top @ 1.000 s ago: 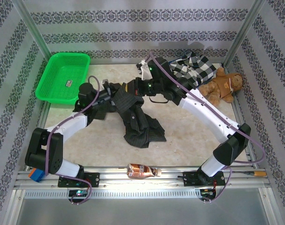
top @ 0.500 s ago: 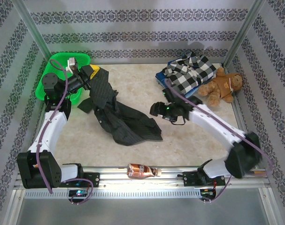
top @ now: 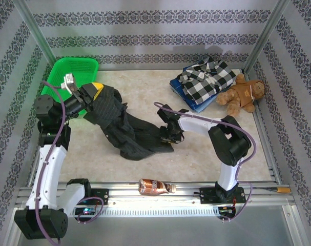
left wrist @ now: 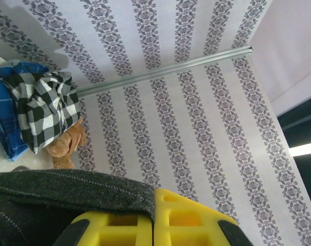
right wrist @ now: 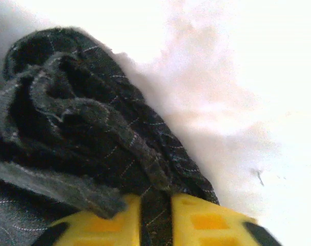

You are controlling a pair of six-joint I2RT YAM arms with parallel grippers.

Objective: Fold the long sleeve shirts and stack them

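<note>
Charcoal pinstriped shirt (top: 132, 130), soft woven cloth, drapes crumpled from 10 o'clock down to table centre. Left gripper (top: 97, 91), held high on an upright arm, pinches its upper edge. Right gripper (top: 167, 134), low with the elbow folded back, nips the hem. Checked flannel shirt (top: 209, 76) lies on blue garment (top: 190, 98) at 1 o'clock, with teddy bear (top: 244, 95) beside. Green mesh basket (top: 76, 69) sits at 11.

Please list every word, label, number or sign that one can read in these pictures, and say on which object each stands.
No text is legible in any view.
On the bottle: a wrapper with markings, too small and blurred to read.
On the teddy bear: a pale mark on its front, too small to read.
On the checked shirt and the dark shirt: woven patterns, no writing seen.
</note>
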